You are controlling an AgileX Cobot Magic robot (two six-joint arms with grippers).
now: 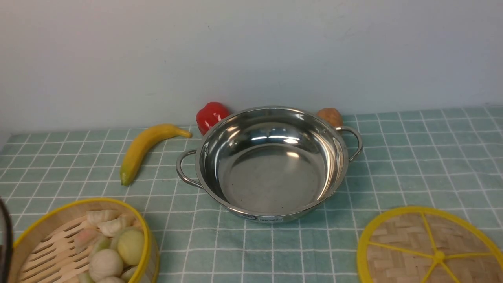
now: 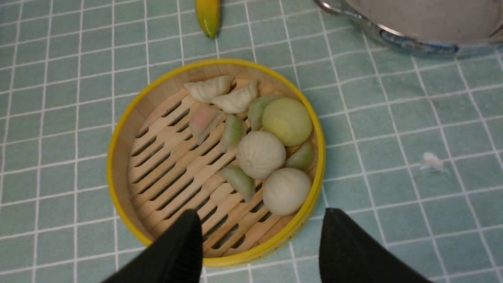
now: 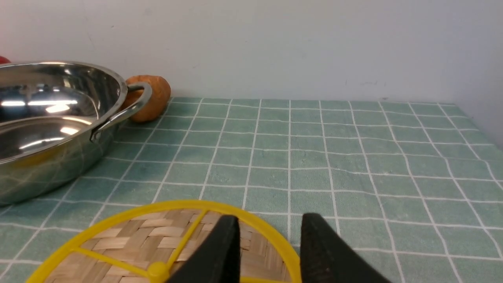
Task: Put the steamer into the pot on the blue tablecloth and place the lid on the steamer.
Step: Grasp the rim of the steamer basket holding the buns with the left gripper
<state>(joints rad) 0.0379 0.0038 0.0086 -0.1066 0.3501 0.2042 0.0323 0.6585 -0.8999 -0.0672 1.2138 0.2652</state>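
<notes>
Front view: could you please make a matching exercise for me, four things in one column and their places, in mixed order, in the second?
Things:
1. steamer
2. pot
3. lid
4. banana

Places:
A. centre, empty inside
B. near right, lying flat
C. near left, holding buns
D. left of the pot, farther back than the steamer

Pairs: 1-C, 2-A, 3-B, 4-D
</notes>
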